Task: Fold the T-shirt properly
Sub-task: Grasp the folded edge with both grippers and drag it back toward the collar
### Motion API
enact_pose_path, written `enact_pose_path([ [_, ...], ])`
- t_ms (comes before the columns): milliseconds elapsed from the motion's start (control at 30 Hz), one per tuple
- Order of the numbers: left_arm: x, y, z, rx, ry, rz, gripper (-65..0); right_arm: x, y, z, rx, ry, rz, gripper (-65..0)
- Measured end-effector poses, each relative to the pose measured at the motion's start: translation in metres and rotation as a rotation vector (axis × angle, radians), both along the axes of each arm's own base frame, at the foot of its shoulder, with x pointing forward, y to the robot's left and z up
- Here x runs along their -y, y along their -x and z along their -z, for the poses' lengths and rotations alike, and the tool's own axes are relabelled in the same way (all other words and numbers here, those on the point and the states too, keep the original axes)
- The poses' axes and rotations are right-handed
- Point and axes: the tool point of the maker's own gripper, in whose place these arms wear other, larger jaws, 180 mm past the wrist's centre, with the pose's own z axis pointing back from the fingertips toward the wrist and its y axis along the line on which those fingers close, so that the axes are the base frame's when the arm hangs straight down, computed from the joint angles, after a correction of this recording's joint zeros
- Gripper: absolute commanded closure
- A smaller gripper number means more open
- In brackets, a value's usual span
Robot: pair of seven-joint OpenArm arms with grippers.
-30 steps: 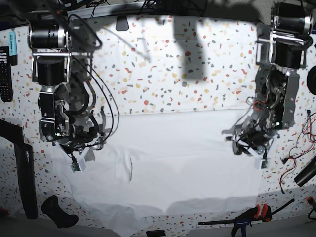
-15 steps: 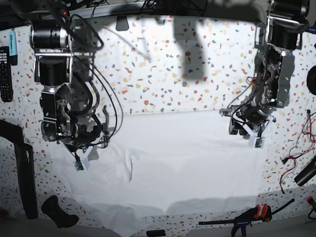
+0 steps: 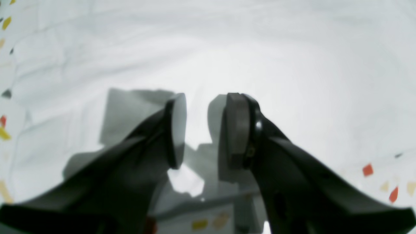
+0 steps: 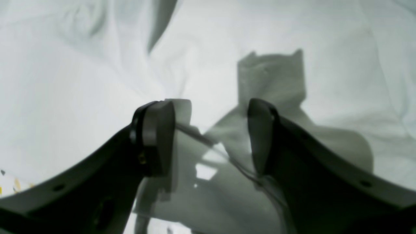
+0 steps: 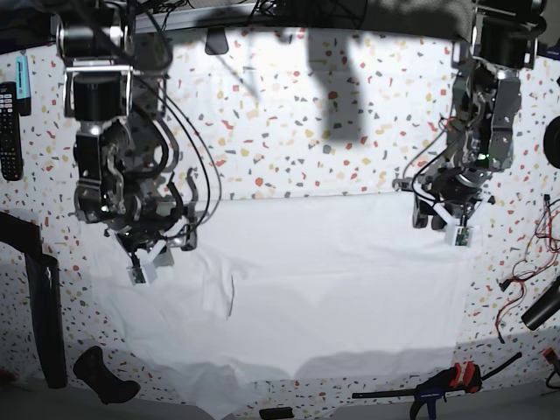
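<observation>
The white T-shirt lies spread flat on the speckled table, folded into a wide rectangle with a ragged lower edge. My left gripper hovers over the shirt's upper right corner; in the left wrist view its jaws stand a little apart with nothing between them above white cloth. My right gripper hovers over the shirt's left edge; in the right wrist view its jaws are wide apart and empty above wrinkled cloth.
A black remote lies at the far left edge. A black bar and a dark object sit at lower left. A clamp lies at the bottom right, with red wires and a dark cylinder at right.
Both arms drew back toward the far side. The left gripper moved from the shirt's right edge to its upper right corner. The right gripper shifted slightly back. The shirt stayed flat.
</observation>
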Motion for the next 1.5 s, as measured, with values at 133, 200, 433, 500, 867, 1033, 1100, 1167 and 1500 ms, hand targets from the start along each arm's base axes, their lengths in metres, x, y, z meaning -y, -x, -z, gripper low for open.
enact_pose_path([
  [133,0.004,0.01,-0.002,-0.007,-0.006,0.01,-20.0,-0.005,0.015,-0.002,0.006,0.022,-0.026,-35.7],
  [200,0.006,0.016,-0.002,-0.007,-0.008,0.017,-20.0,-0.007,0.022,-0.001,-0.001,0.03,-0.034,-35.7],
  [433,-0.004,0.04,0.0,-0.025,-0.041,0.041,-20.0,-0.01,0.043,0.01,-0.005,0.017,-0.039,-35.7],
  [500,-0.011,0.047,0.0,-0.033,-0.059,0.053,-20.0,-0.011,0.052,0.017,-0.019,0.011,-0.037,-35.7],
  [867,-0.006,-0.002,-0.066,0.162,-0.086,0.074,-20.0,-0.012,0.05,0.011,0.015,0.002,-0.038,-35.7],
  [1033,-0.035,-0.033,-0.058,0.103,-0.08,-0.014,-20.0,-0.012,0.05,0.011,0.008,0.011,-0.041,-35.7],
  [1100,-0.043,-0.026,-0.036,0.039,-0.089,-0.03,-20.0,-0.012,0.05,0.011,0.008,0.009,-0.041,-35.7],
  [1167,-0.043,-0.02,-0.024,0.024,-0.116,0.019,-20.0,-0.011,0.052,0.012,-0.004,0.016,-0.043,-35.7],
  [1500,-0.033,0.01,-0.005,0.038,-0.079,0.058,-20.0,-0.017,0.063,0.002,-0.033,0.077,-0.086,-35.7],
])
